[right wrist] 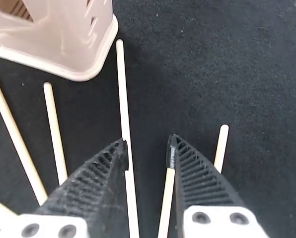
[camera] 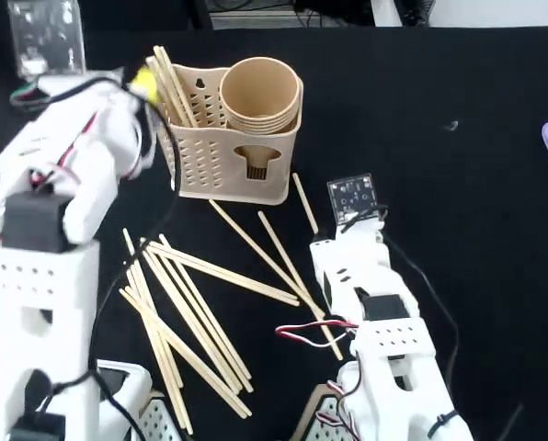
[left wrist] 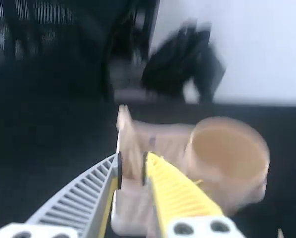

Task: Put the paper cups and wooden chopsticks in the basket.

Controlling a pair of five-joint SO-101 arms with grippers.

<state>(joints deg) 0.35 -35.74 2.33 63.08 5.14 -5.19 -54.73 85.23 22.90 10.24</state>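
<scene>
Black cloth is covering the table, and the basket is standing toward its far edge, left of the middle. The paper cups are sitting nested in one stack inside the basket's right compartment. The left gripper is hanging over the left compartment, its jaws part-closed but not holding the chopstick bundle that is leaning upright in there; the wrist view is blurred. Loose chopsticks are lying fanned across the cloth between the basket and the near edge, several crossing one another.

The right gripper is hovering low over the cloth just in front of the basket with its jaws spread and nothing between them. One long stick is running right alongside one jaw, and another stick is lying past the other jaw.

These sticks are probably light, stiff and smooth, so they are likely to roll or pivot when pinched off-centre. Taking one near its middle, jaws set across its length, seems the safer hold. Lying flat on cloth, each is giving little height to bite on, so the jaws would need to be coming down nearly touching the surface. The crossed ones may be dragging neighbours along.
</scene>
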